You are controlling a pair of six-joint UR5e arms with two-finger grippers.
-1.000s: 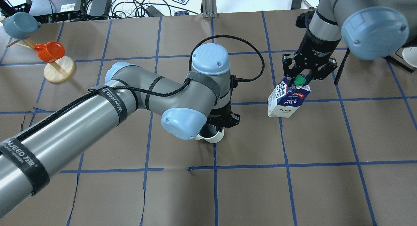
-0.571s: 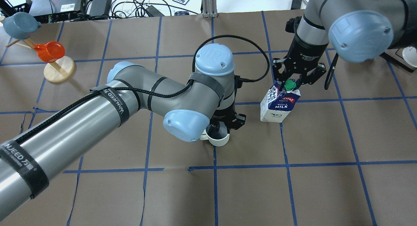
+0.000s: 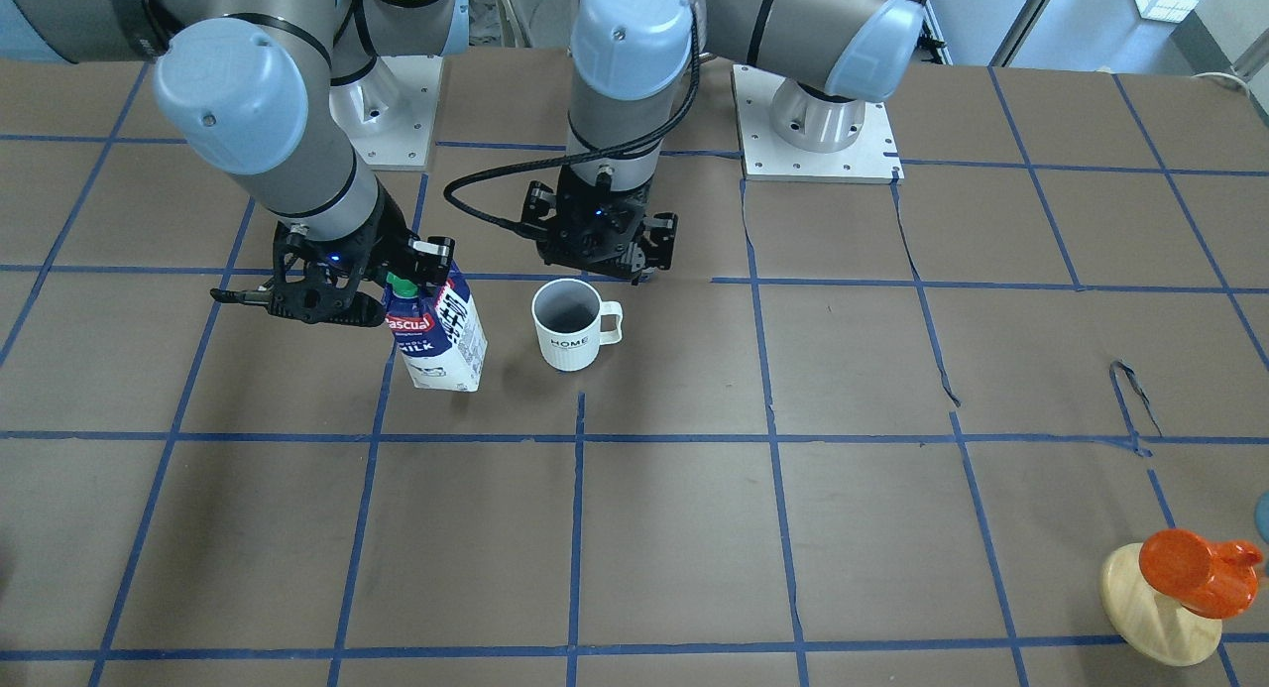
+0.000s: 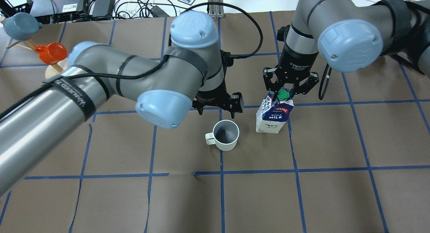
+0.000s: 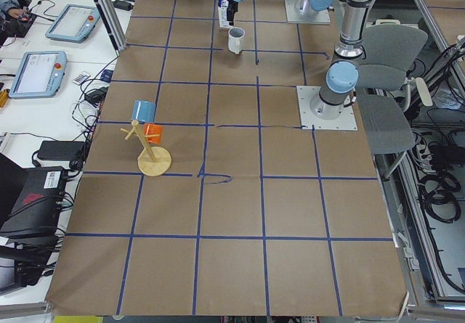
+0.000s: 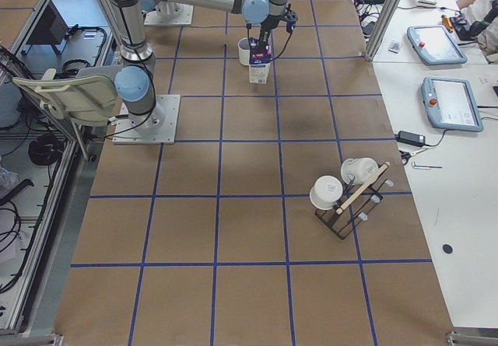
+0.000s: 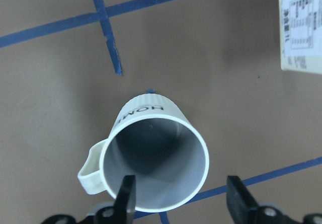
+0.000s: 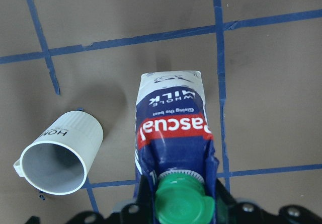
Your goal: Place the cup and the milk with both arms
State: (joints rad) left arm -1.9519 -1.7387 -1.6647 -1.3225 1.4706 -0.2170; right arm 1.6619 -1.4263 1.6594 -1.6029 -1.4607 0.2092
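The cup (image 4: 227,139) is seen upright on the counter (image 4: 336,192), beneath the left hand (image 4: 217,107), whose fingers are spread wide and hold nothing. Its mouth is turned up and its handle toward the robot's left. The milk (image 4: 272,118) is pinched at its gable by the closed right hand (image 4: 287,89), long axis near vertical, cap uppermost, base a little above the counter.

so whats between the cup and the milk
Nothing: only bare brown table paper lies between the cup and the milk, which stand apart. The overhead exterior view shows it.
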